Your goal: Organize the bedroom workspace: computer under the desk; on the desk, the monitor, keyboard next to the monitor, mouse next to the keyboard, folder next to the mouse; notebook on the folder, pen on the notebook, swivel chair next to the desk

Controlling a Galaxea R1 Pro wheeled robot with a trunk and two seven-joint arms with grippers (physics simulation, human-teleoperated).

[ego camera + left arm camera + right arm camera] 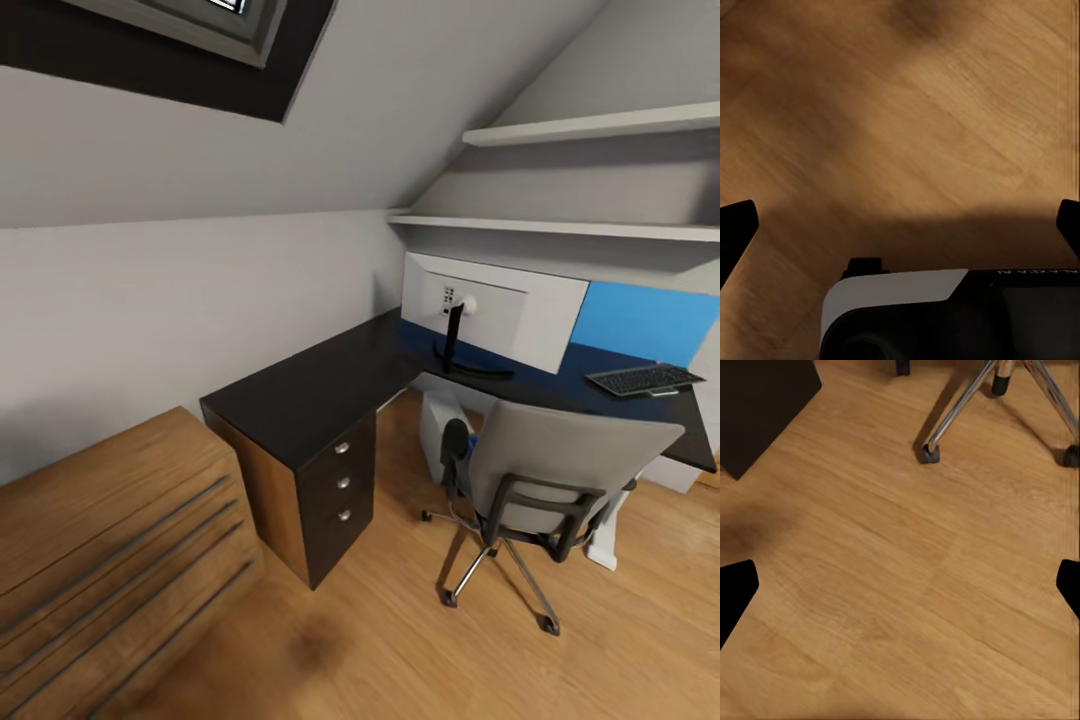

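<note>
The black-topped desk (300, 390) runs along the wall and turns right in front of a blue back panel (645, 320). The monitor (495, 310) stands on it with its pale back toward me. The keyboard (645, 378) lies on the desk at the far right. The grey swivel chair (555, 465) sits at the desk, its backrest hiding the seat; its chrome base (960, 412) shows over the floor. A white box that may be the computer (438, 425) stands under the desk. My left gripper (900, 225) and right gripper (900, 585) are open over bare floor. Folder, notebook, pen and mouse are out of view.
A light wooden drawer unit (110, 540) stands at the near left. The desk's dark drawer pedestal (340, 485) reaches the floor, and its corner (765, 405) shows beside the right gripper. Two white wall shelves (590, 228) hang above the monitor. Wooden floor (380, 640) lies open in front.
</note>
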